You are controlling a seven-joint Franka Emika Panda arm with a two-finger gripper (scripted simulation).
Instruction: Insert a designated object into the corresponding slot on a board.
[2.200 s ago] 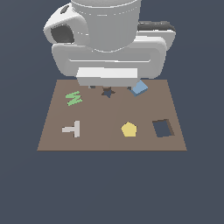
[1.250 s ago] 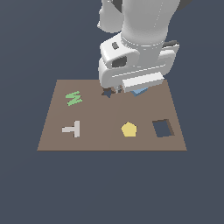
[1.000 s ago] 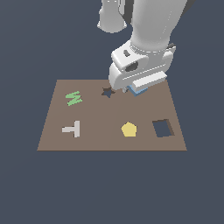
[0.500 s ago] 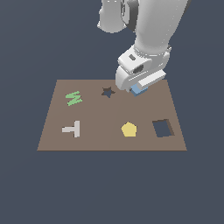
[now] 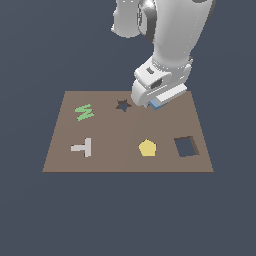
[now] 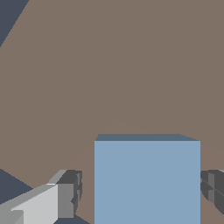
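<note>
The designated object, a light-blue square block (image 5: 158, 105), lies on the brown board (image 5: 115, 160) near its far edge, toward the exterior view's right. In the exterior view the arm's hand hides most of it. My gripper (image 5: 153, 102) is down over the block. In the wrist view the block (image 6: 147, 181) fills the space between the two fingers (image 6: 70, 192), with a narrow gap on one side and almost none on the other. The gripper (image 6: 141, 192) is open around it. The slot (image 5: 185, 146), a dark square cut-out, sits near the board's front right corner, uncovered.
The board also carries a green zigzag piece (image 5: 84, 112), a grey T piece (image 5: 82, 148), a yellow pentagon (image 5: 147, 148) and a dark star-shaped cut-out (image 5: 123, 105) just beside the hand. The white arm rises behind the block.
The arm has swung from the board's back middle toward the exterior view's right and come down onto the blue block, which has stayed in place.
</note>
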